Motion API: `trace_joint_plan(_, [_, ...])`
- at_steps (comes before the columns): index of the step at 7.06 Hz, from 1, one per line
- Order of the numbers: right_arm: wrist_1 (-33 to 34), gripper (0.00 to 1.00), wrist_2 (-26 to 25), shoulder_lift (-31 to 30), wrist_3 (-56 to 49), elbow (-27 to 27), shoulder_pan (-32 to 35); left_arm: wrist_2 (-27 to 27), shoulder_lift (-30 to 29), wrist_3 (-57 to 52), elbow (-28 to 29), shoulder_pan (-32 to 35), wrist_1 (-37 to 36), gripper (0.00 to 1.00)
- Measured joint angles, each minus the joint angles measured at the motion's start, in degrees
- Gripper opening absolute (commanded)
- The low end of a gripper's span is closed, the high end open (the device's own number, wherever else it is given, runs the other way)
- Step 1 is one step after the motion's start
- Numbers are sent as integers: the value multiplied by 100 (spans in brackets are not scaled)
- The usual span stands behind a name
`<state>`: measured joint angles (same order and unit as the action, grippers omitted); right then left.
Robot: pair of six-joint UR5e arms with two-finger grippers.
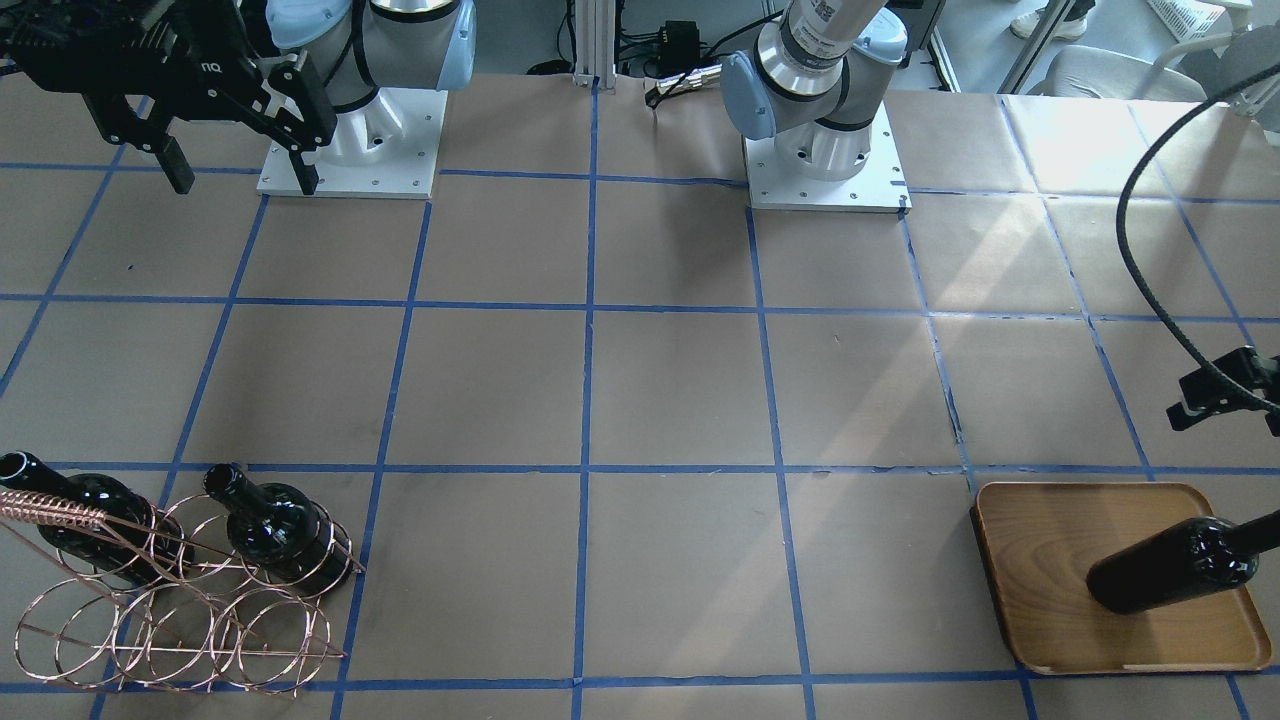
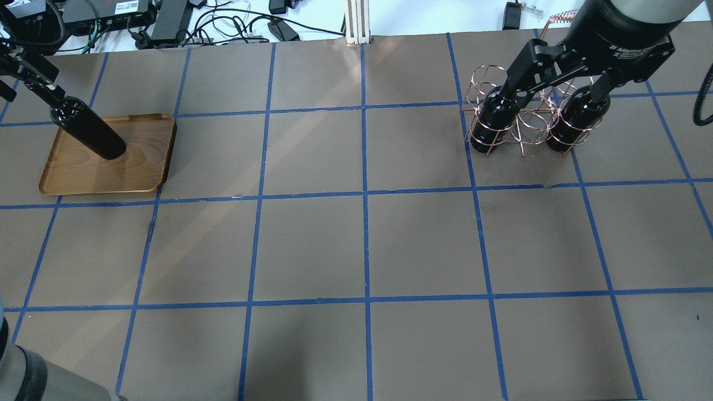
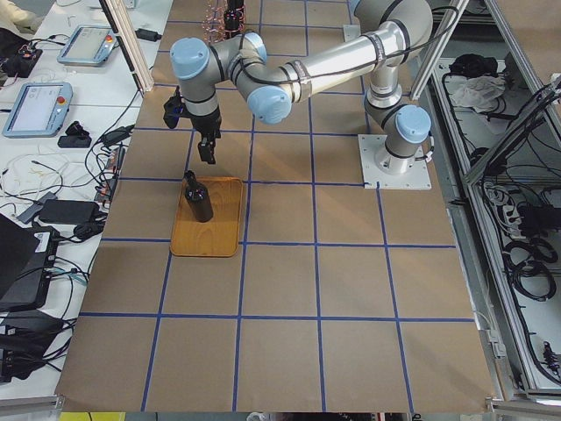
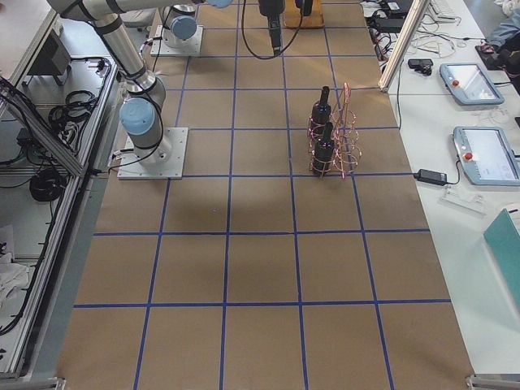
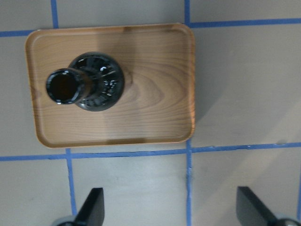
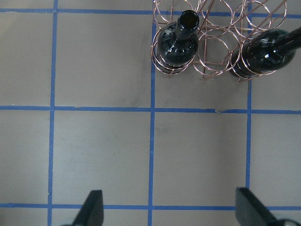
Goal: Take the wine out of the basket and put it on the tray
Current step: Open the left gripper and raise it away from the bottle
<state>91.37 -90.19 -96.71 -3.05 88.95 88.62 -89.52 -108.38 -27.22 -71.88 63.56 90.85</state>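
Note:
One wine bottle (image 1: 1170, 565) stands upright on the wooden tray (image 1: 1040, 600); the left wrist view shows its open mouth (image 5: 63, 86) and the tray (image 5: 155, 94) from above. My left gripper (image 5: 171, 212) is open and empty, raised above the tray and apart from the bottle (image 3: 200, 200). Two more bottles (image 2: 493, 120) (image 2: 576, 120) stand in the copper wire basket (image 2: 523, 120). My right gripper (image 2: 557, 83) is open and empty, high above the table on my side of the basket. In the right wrist view the basket (image 6: 216, 42) lies ahead of the fingertips.
Brown paper with a blue tape grid covers the table (image 2: 362, 245). Cables and power units (image 2: 167, 16) lie beyond the far edge. A black cable (image 1: 1150, 250) hangs over the tray side. Both arm bases (image 1: 825, 150) stand at my edge.

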Motion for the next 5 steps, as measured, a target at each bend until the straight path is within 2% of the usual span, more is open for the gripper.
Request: trace_joint_plan(5, [62, 100, 13, 9, 197, -9, -13, 52, 1392, 2137, -793, 1940, 175, 100])
